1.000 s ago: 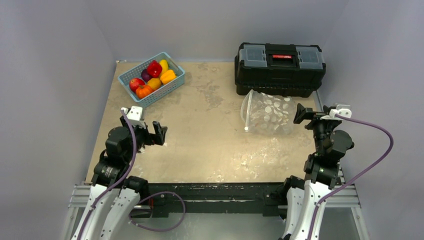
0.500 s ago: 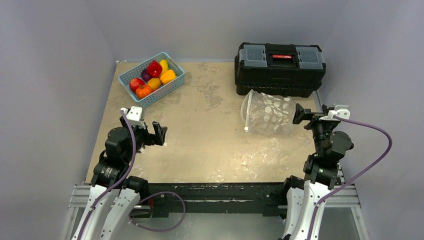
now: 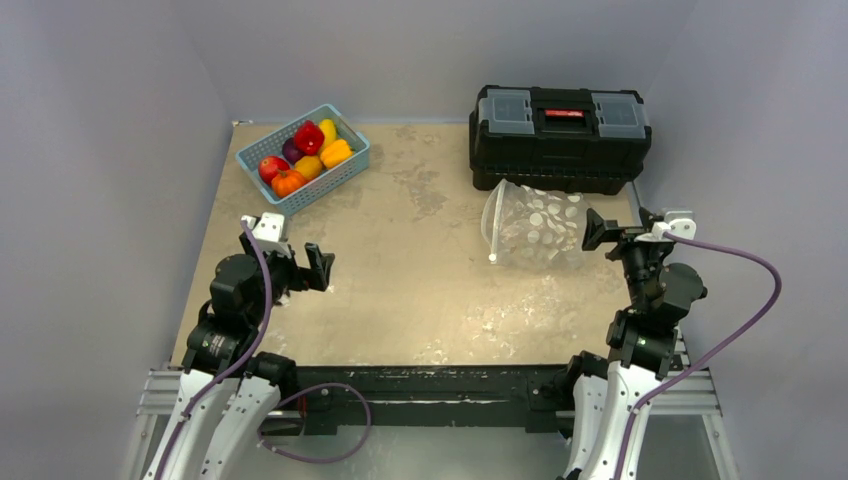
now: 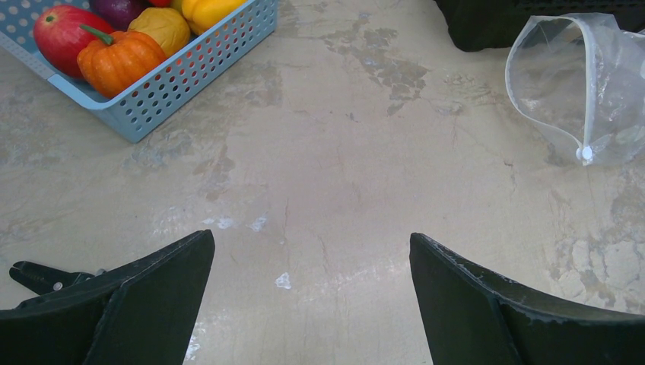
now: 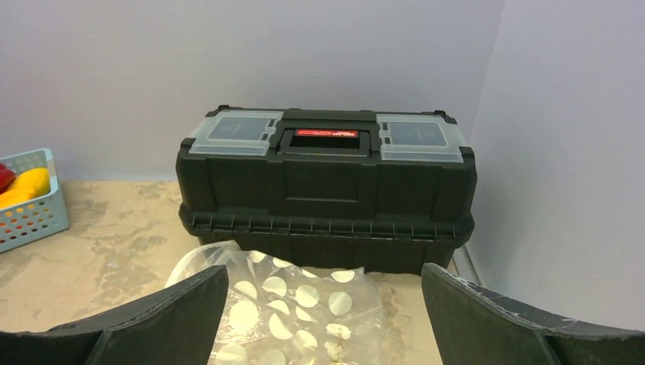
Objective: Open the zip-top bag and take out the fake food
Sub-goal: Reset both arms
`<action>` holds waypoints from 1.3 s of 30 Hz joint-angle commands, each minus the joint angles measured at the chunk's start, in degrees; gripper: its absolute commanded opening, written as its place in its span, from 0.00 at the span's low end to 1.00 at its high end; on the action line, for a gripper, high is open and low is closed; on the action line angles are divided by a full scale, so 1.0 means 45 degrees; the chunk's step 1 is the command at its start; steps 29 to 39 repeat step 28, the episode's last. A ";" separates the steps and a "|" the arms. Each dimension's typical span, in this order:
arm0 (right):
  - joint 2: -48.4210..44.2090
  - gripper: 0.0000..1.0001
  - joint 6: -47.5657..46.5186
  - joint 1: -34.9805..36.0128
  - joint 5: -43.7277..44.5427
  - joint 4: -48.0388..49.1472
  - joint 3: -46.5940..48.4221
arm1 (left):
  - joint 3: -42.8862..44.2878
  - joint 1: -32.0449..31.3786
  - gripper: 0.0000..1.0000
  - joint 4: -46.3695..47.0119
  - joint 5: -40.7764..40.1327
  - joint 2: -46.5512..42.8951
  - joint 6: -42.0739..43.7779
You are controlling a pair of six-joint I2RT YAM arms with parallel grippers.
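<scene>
Standing by the rig, I saw the zip-top bag (image 3: 535, 228) lying on its side on the right half of the table (image 3: 420, 300), just in front of a black toolbox (image 3: 560, 135) at the far edge (whether plastic touched the box I could not tell). Its mouth faced left and gaped in a loop, with the white slider (image 3: 492, 257) at the near end of the zip strip. The fake food (image 3: 305, 152) sat well apart from it, heaped in a light-blue perforated basket (image 3: 352, 165) at the far left corner.

The right gripper (image 3: 598, 231) hung just beside the bag's right end, jaws spread wide and holding nothing. The left gripper (image 3: 318, 268) hovered well above the near left of the table, equally wide apart and empty-handed, between basket and bag but near neither.

From overhead, the bag's polka dots blurred its outline. The left wrist camera showed the mouth plainly as a rounded rim, and at the basket's near corner it picked out a red apple (image 4: 65, 34) and an orange pumpkin (image 4: 118, 57). The right wrist camera also looked toward the far side: dotted plastic lay low between its fingers (image 5: 175, 312), the toolbox filled the view behind with its red-labelled handle (image 5: 325, 134), and only a corner of the basket showed at the left edge.
</scene>
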 commanded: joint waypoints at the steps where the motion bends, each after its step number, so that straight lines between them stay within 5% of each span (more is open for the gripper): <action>1: -0.0096 0.99 -0.0120 -0.0074 -0.0137 0.0440 -0.0073 | 0.0486 0.0004 1.00 0.0226 0.0053 -0.0062 0.0073; 39: -0.0011 0.99 0.0213 -0.0085 -0.0044 0.1105 -0.0202 | 0.0467 0.0149 1.00 0.0435 0.0701 -0.0117 0.0155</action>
